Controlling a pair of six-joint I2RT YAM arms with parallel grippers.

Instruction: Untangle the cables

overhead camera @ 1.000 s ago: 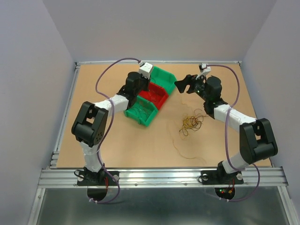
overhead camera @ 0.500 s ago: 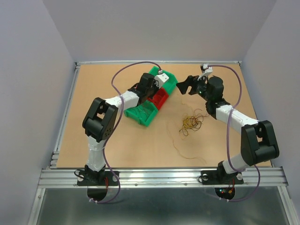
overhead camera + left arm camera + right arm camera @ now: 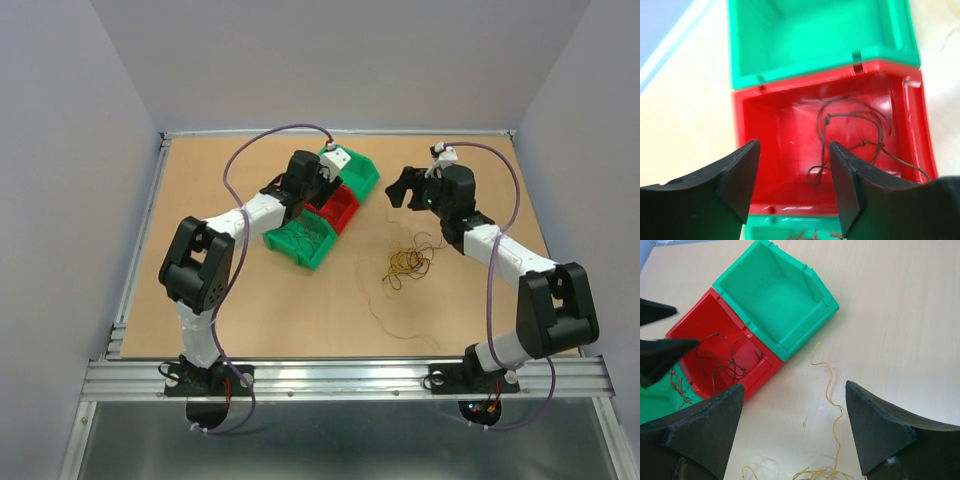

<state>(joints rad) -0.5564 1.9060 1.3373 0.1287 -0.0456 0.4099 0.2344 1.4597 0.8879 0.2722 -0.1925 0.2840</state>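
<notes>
A tangled clump of yellow and brown cables (image 3: 408,262) lies on the table, with one loose thin strand (image 3: 385,310) in front of it. My left gripper (image 3: 318,193) (image 3: 794,147) hangs open over the red bin (image 3: 345,208), nothing between its fingers. A curly brown wire (image 3: 855,135) lies inside that red bin (image 3: 755,120). My right gripper (image 3: 405,187) (image 3: 793,390) stands open above the table behind the clump. A yellow strand (image 3: 830,385) runs across the table beneath its jaws, untouched.
Three bins stand in a diagonal row: a far green bin (image 3: 358,172) (image 3: 775,295), the red one, and a near green bin (image 3: 300,238) with thin wires in it (image 3: 677,387). The left gripper's fingers (image 3: 660,347) show over the red bin in the right wrist view.
My left gripper swung right over the bins, came back a little, and went from shut to open above the red bin. My right gripper drifted slightly nearer, still open.
</notes>
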